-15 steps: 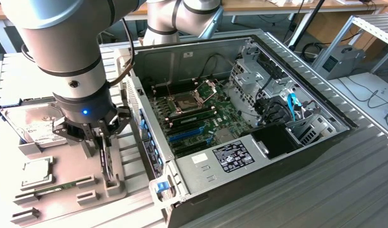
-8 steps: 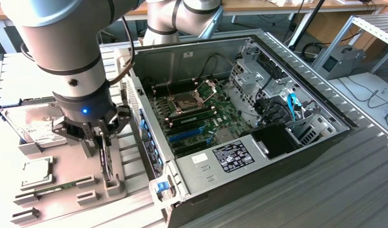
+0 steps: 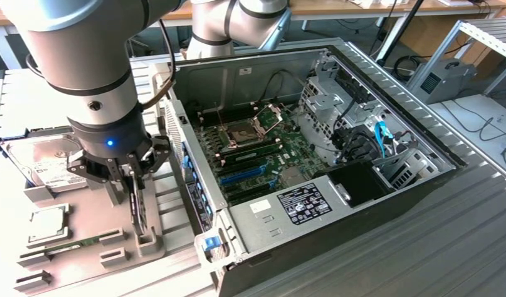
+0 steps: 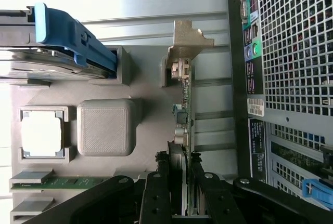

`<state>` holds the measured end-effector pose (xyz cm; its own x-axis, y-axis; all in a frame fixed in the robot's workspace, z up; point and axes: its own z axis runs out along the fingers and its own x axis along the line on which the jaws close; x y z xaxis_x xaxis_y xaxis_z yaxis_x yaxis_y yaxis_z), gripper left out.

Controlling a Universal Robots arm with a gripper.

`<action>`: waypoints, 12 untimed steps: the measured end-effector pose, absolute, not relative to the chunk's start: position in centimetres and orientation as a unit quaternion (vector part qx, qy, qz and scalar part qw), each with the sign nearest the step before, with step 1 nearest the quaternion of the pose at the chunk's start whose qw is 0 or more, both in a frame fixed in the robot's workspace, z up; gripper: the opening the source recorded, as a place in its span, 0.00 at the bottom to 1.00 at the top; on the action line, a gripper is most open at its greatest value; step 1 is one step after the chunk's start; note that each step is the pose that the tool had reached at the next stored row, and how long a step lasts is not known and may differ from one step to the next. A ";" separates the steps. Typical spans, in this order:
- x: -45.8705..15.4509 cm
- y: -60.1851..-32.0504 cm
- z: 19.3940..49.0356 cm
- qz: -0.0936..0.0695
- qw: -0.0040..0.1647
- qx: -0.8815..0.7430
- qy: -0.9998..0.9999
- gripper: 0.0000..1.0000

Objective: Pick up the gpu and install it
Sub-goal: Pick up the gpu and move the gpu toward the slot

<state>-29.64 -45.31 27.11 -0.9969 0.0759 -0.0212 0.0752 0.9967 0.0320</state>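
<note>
The gpu (image 3: 138, 207) is a thin black card standing on edge in a grey parts holder (image 3: 145, 244) at the exterior view's left, beside the open computer case (image 3: 236, 247). In the wrist view the gpu (image 4: 186, 94) runs away from me, with its silver bracket (image 4: 188, 39) at the far end. My gripper (image 3: 130, 176) sits straight above the card. Its black fingers (image 4: 157, 187) press on both flat faces of the near end, so my gripper (image 4: 180, 193) is shut on the gpu. The card's lower edge sits at the holder's slot.
The case's motherboard (image 3: 261, 154) has blue slots (image 3: 244, 174). Its perforated rear panel (image 4: 291, 52) is close beside the card. The holder also carries a hard drive (image 3: 46, 164) with a blue clip (image 4: 67, 34), a processor (image 4: 41, 133) and a green memory stick (image 4: 62, 183).
</note>
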 end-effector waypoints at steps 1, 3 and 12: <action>-29.6 -45.3 27.1 0.016 0.011 0.038 0.999 0.26; -29.6 -45.3 27.2 0.016 0.011 0.038 0.999 0.26; -29.6 -45.3 27.5 0.016 0.011 0.038 0.999 0.26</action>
